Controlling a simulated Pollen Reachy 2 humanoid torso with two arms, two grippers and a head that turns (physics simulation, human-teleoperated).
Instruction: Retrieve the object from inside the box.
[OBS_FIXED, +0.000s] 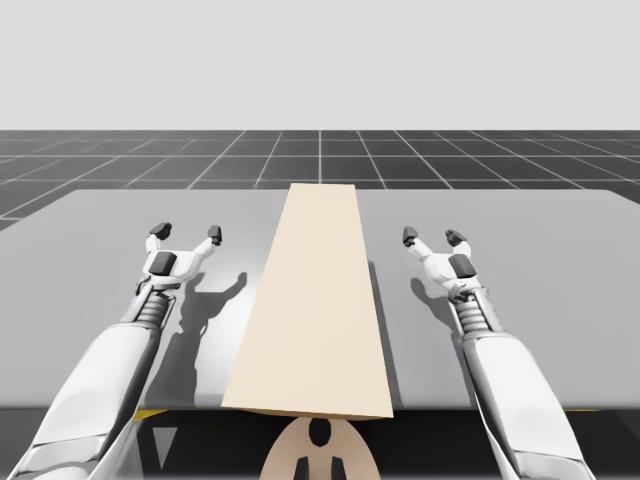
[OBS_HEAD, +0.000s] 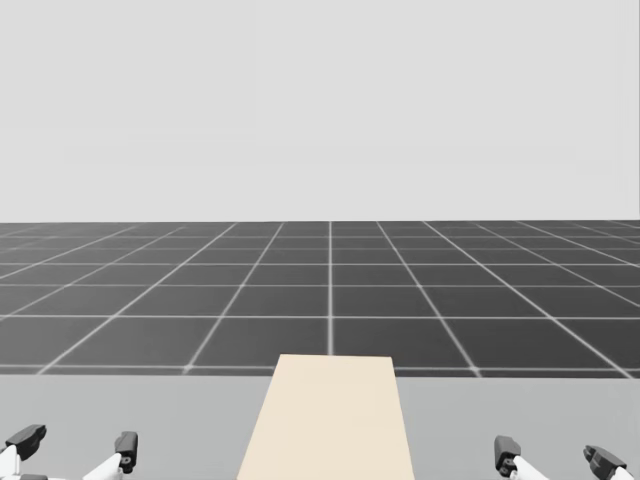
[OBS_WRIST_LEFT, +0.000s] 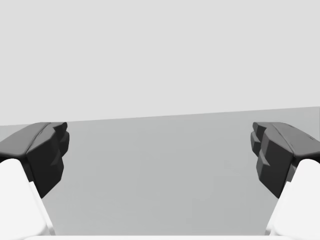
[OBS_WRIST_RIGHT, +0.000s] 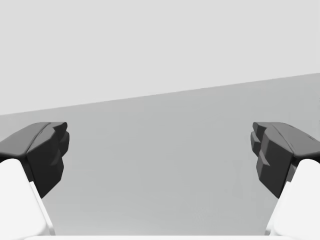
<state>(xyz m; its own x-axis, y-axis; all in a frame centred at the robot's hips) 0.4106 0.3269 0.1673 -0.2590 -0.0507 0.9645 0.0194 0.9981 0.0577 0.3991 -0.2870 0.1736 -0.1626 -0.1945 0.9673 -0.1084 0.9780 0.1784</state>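
Both arms are set either side of the long beige box (OBS_FIXED: 315, 300) on the grey table (OBS_FIXED: 560, 260). My left gripper (OBS_FIXED: 187, 232) and right gripper (OBS_FIXED: 433, 236) are spread wide, holding nothing, well apart from the box's sides. It looks closed over, so the object is hidden, presumably inside. Best approach: close in evenly from both flanks, open it level, then reach in.

Pale beige box (OBS_FIXED: 310, 300), long and narrow, top face flat and plain with no opening seen, lying lengthwise along the middle of the grey table (OBS_FIXED: 560, 230), near end at the table's near edge, far end close to its far edge, contents hidden
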